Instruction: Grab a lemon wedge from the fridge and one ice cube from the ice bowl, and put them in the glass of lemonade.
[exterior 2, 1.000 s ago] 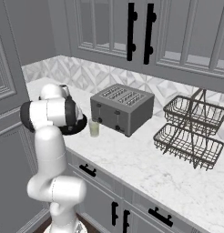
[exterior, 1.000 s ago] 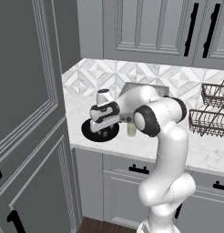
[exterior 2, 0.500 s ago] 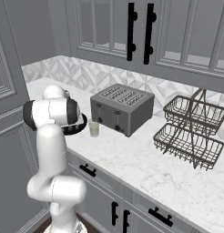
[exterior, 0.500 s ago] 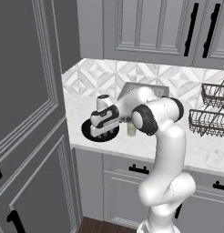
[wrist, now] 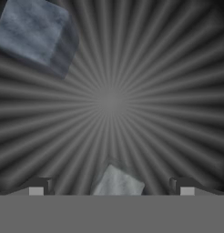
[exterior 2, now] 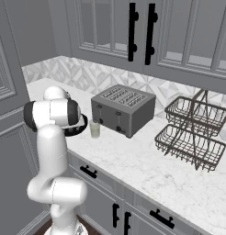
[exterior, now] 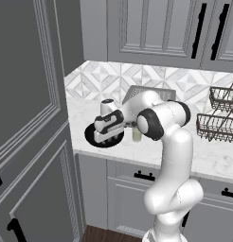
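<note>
A: Starting far left, what's showing?

B: Tall dark panelled door (exterior: 28, 118) is filling the 9 o'clock side of the left base view. Next to it, the ice bowl (exterior: 92, 138) is sitting on the marble worktop (exterior: 218, 160) near its left end, w/ the end effector (exterior: 108, 133) hanging right over it, pointing down into it.

A: Jaws?

B: Standing wide apart, nothing betw. them being gripped. In the hand view the fingertips (wrist: 38, 186) are poking up at approx 7 and 5 o'clock, w/ one ice cube (wrist: 117, 183) lying at 6 o'clock between them, not touching either. Second cube (wrist: 36, 34) is resting at 11 o'clock, well apart. Both are lying on the bowl's ribbed black floor.

A: And moving right?

B: Glass of lemonade (exterior 2: 95, 129) is standing just beside the bowl at its 3 o'clock, upright. Then the silver toaster (exterior 2: 122, 109) is sitting just beside the glass, then the two-tier wire basket (exterior 2: 190, 131) is standing at far right. Lemon wedge: can't tell where.
</note>
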